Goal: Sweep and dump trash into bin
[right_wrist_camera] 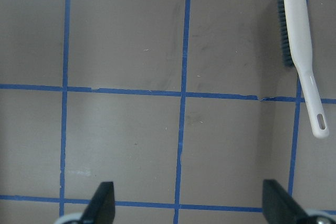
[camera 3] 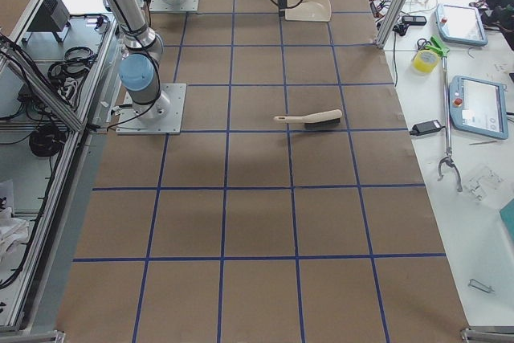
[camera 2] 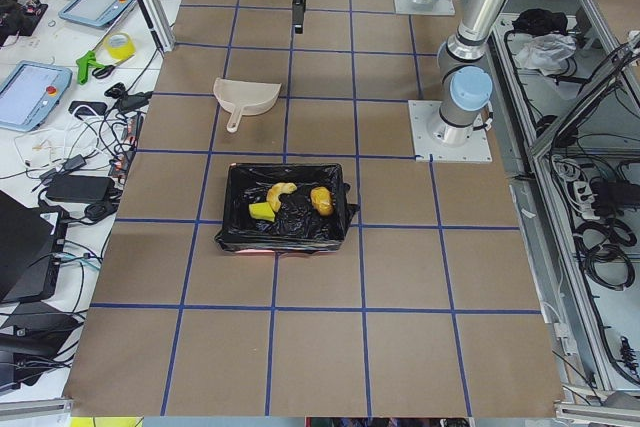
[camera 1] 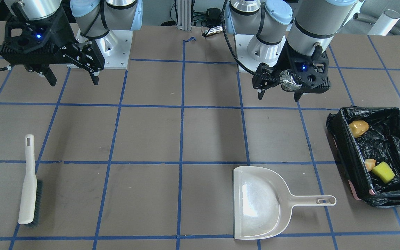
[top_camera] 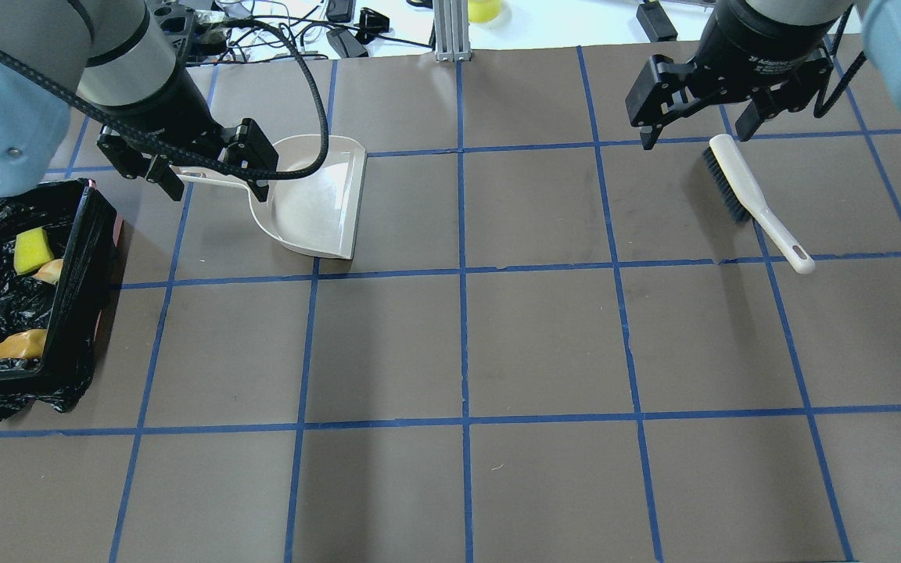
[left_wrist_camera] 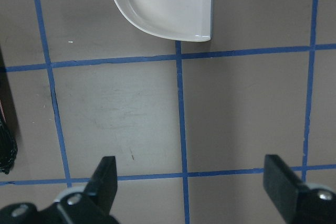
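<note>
You'll find all three bits of trash already in the bin, which sits on the bench toward its left end. It is a box lined with a black bag, with a pink corner showing. Inside, the golden-brown lump lies at the end nearer the robot's edge. The pale slice and the yellow sponge piece lie side by side at the end nearer your edge.

The left claw hangs above the bench with its fingers apart, holding nothing. The dustpan lies flat toward your edge of the bench, its handle pointing at the bin.

The right claw is also spread and empty, raised over the right half. The brush lies on its side toward your edge.
</note>
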Action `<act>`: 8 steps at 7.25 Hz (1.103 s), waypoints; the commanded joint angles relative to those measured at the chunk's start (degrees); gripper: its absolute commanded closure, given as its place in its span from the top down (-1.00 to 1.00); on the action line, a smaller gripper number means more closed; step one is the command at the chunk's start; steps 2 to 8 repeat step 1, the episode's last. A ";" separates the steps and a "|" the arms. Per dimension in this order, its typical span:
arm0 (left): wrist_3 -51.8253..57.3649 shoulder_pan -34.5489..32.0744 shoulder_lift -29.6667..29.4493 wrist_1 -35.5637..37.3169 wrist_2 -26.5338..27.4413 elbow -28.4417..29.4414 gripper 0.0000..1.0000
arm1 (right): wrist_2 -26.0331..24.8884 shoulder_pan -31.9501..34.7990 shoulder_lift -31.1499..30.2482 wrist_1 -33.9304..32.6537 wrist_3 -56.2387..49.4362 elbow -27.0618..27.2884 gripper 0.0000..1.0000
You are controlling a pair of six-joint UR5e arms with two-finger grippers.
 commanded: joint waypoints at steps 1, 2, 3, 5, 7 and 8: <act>0.05 0.18 -0.33 0.02 0.20 -0.27 1.00 | 0.08 0.00 0.01 0.06 0.00 0.00 0.98; 0.05 0.18 -0.33 0.02 0.20 -0.27 1.00 | 0.08 0.00 0.01 0.06 0.00 0.00 0.98; 0.05 0.18 -0.33 0.02 0.20 -0.27 1.00 | 0.08 0.00 0.01 0.06 0.00 0.00 0.98; 0.05 0.18 -0.33 0.02 0.20 -0.27 1.00 | 0.08 0.00 0.01 0.06 0.00 0.00 0.98; 0.05 0.18 -0.33 0.02 0.20 -0.27 1.00 | 0.08 0.00 0.01 0.06 0.00 0.00 0.98; 0.05 0.18 -0.33 0.02 0.20 -0.27 1.00 | 0.08 0.00 0.01 0.06 0.00 0.00 0.98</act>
